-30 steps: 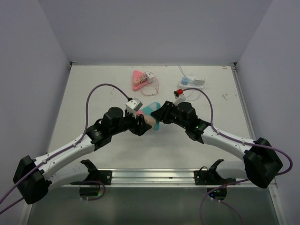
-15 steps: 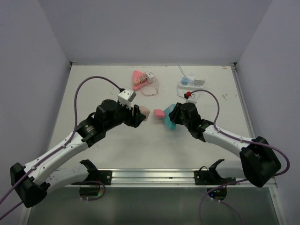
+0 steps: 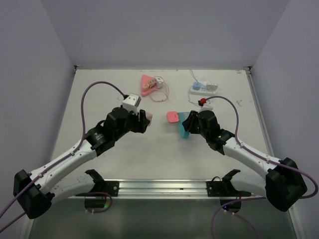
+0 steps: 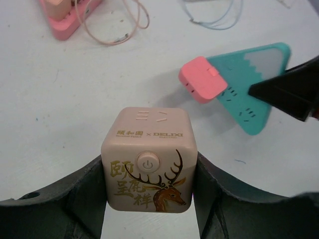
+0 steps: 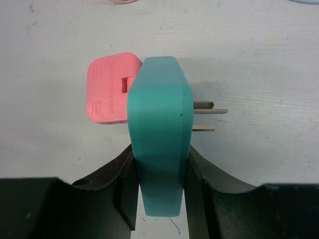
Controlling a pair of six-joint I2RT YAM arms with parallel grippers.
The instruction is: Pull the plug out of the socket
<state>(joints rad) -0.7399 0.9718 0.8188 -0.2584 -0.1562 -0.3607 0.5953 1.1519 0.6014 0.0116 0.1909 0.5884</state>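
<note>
- The left gripper (image 4: 148, 191) is clamped on the cube socket (image 4: 149, 149).
- The right gripper (image 5: 159, 172) squeezes the teal plug (image 5: 158, 109) over the table (image 3: 99, 89), its prongs (image 5: 209, 110) bare and apart from the socket.
- We judge the plug light, stiff and smooth, best pinched on its flat faces, clear of the pink adapter (image 5: 107, 94).

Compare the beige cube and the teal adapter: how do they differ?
The cube is boxy, with a deer print and power button; the adapter is a flat triangle with a snowy peak. The adapter carries a pink plug and bare prongs; the cube shows neither. Both are gripped: left tool on cube, right tool on adapter.
</note>
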